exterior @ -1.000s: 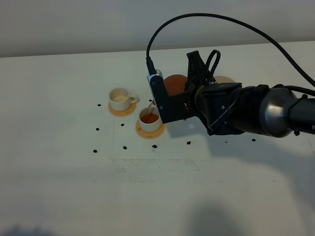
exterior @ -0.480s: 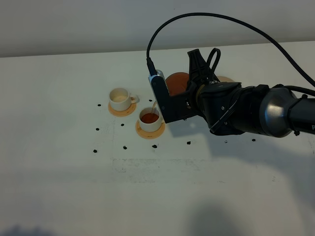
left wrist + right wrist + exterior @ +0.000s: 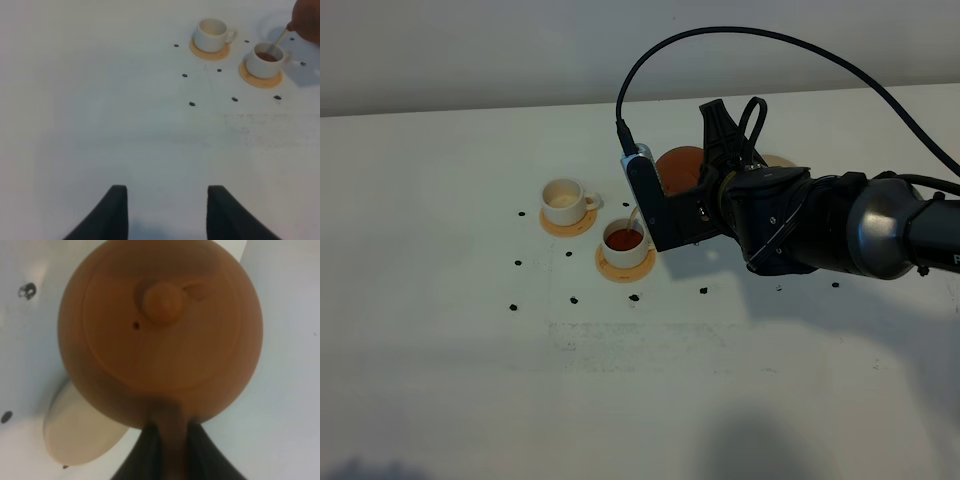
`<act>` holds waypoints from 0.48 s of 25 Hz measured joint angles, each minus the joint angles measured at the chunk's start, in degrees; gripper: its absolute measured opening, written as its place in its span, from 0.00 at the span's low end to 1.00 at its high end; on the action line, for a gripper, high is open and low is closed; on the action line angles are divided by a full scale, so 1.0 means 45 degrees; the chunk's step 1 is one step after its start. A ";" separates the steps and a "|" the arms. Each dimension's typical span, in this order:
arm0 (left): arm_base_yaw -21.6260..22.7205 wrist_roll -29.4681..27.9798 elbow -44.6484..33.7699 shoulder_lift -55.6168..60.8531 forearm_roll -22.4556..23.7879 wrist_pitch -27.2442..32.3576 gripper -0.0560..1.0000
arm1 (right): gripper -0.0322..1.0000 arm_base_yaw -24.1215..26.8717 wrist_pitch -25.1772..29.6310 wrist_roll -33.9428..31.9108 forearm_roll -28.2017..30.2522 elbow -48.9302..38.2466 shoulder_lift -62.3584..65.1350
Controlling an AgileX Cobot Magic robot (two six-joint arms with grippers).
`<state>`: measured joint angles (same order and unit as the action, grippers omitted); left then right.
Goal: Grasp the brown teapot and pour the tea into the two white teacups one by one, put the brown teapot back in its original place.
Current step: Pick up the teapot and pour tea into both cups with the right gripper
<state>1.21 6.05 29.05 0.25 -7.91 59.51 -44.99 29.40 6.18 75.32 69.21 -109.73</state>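
Note:
The brown teapot [image 3: 676, 168] hangs tilted over the near white teacup [image 3: 628, 243], with my right gripper [image 3: 706, 178] shut on its loop handle. A thin stream runs from the spout into that cup, which holds dark reddish tea [image 3: 623, 238]. The other white teacup [image 3: 562, 201] stands behind and to the left, pale inside. The right wrist view shows the teapot's [image 3: 160, 330] lid and knob from above and my gripper [image 3: 170, 442] clamped on the handle. My left gripper [image 3: 167, 212] is open over bare table, well short of both cups [image 3: 212, 34] [image 3: 265, 60]. The cream saucer [image 3: 780, 161] peeks out behind the right arm.
Each cup sits on a small orange-tan coaster [image 3: 620, 267] [image 3: 565, 226]. Small black marks [image 3: 574, 298] dot the white table [image 3: 470, 380] around the cups. The bulky right arm [image 3: 840, 225] and its black cable [image 3: 740, 35] span the right half of the table.
The teapot's spout has stayed above the near cup's rim and a thin stream still falls into it. The tea in that cup looks fuller and darker.

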 joint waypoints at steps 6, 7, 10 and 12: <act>0.0000 0.0000 0.0000 0.0000 0.0000 0.0000 0.46 | 0.12 0.0000 0.0000 0.0024 0.0100 0.0000 0.0000; 0.0000 0.0000 0.0000 0.0000 0.0000 0.0000 0.46 | 0.12 0.0000 0.0000 0.0024 0.0186 0.0000 0.0000; 0.0000 0.0000 0.0000 0.0000 0.0000 0.0000 0.46 | 0.12 0.0000 0.0000 0.0024 0.0322 0.0000 0.0000; 0.0000 0.0000 0.0000 0.0000 0.0000 0.0000 0.46 | 0.12 0.0000 0.0000 0.0024 0.0338 0.0000 0.0000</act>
<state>1.21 6.05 29.05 0.25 -7.91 59.51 -44.99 29.40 6.29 76.84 69.21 -109.73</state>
